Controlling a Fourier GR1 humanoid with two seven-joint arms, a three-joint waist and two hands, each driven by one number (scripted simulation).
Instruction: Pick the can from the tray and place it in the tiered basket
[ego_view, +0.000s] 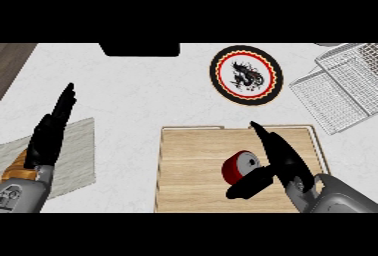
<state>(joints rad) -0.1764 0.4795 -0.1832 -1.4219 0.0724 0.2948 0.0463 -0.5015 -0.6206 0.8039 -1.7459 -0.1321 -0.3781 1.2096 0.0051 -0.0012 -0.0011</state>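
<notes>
- Grey forearm, black fingers: my right hand (286, 161) comes in at the lower right, over the near right part of the tray. It is spread wide, with the fingers long and straight, pointing away from me, and the thumb thrown out to the left. It holds nothing.
- The red can (238, 167) sits in the gap between that thumb and the fingers, on the wooden tray (192, 165), right of its middle. It seems to lie on its side, pale end turned up and to the right. I cannot tell whether the thumb touches it.
- I judge the step in hand to be the grasp. To do it well I should bring the palm against the can's round wall. Then I should curl fingers and thumb across the body from opposite sides, not over the ends.
- A can on its side will likely roll over the wood, so I would close both sides together rather than nudge with one.
- My left hand (48, 135) rests at the left, open, fingers up, above a grey mat (80, 155). It has no part in this.
- Farther off, a round plate (246, 75) with a dark dragon figure lies on the white counter beyond the tray.
- Farthest right stands the wire tiered basket (336, 90), well apart from the tray, so the whole carry is not yet begun. I should lift clear of the tray's raised rim before swinging right and away.
</notes>
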